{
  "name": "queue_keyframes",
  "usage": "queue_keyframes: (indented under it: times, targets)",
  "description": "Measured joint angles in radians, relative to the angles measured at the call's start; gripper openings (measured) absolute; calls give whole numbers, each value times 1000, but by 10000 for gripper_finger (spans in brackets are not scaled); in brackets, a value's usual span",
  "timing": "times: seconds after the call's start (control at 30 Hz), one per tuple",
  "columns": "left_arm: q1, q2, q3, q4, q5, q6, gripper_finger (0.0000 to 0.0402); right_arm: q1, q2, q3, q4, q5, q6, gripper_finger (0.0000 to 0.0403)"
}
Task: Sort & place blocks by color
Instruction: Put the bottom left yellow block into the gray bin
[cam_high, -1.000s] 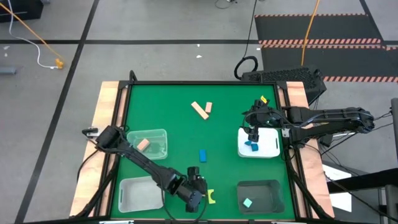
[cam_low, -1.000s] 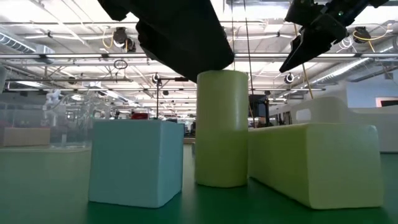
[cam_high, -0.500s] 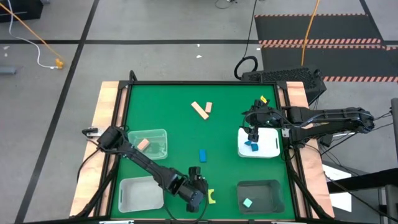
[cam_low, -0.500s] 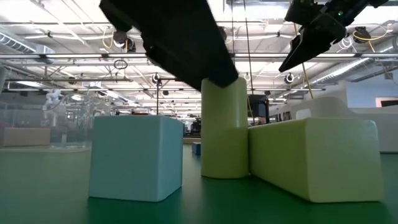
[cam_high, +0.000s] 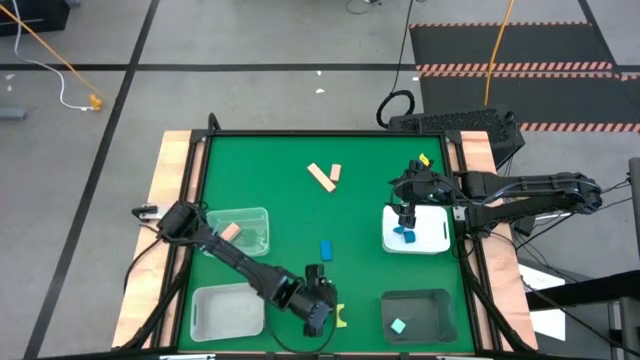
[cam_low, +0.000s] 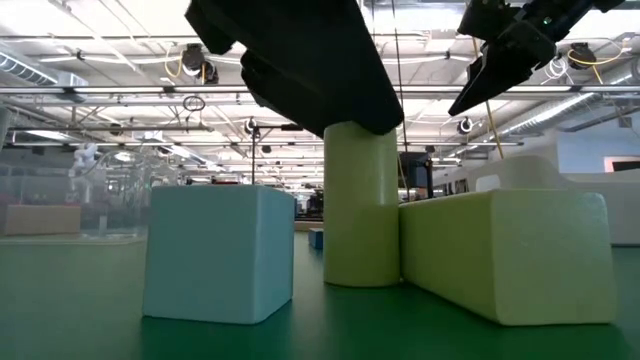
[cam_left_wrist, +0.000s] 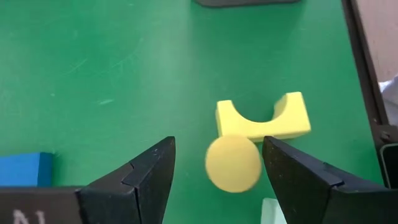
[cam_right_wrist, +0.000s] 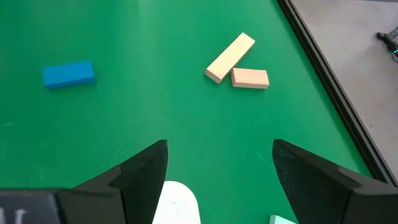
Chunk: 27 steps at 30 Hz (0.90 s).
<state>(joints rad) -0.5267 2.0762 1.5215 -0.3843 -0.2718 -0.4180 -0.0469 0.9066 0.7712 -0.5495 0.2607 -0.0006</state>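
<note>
From above, the left pincer (cam_high: 318, 318) is low at the near edge of the desk (cam_high: 280, 160), right over the yellow blocks. Best bet: drop straight and close gently, since the arch block (cam_high: 340, 316) is just beside it.

Low view: the yellow cylinder (cam_low: 360, 210) stands upright under that pincer, next to the arch.

Left wrist: jaws spread, gripping nothing, cylinder between them. Right pincer (cam_high: 406, 214) is wide open and empty over the white tray (cam_high: 436, 240).
</note>
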Motion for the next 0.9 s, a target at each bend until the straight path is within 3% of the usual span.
queue_keyframes:
  times: [0.5,0.8,0.9]
  targets:
    - [1,0,0,-8,18,-9,240,0,0,0,0,0,0,279]
    - [4,34,-1,20,80,-11,139,0,-1,-1,-1,0,0,279]
    - [15,32,1,34,69,-45,128,0,0,-1,0,0,0,279]
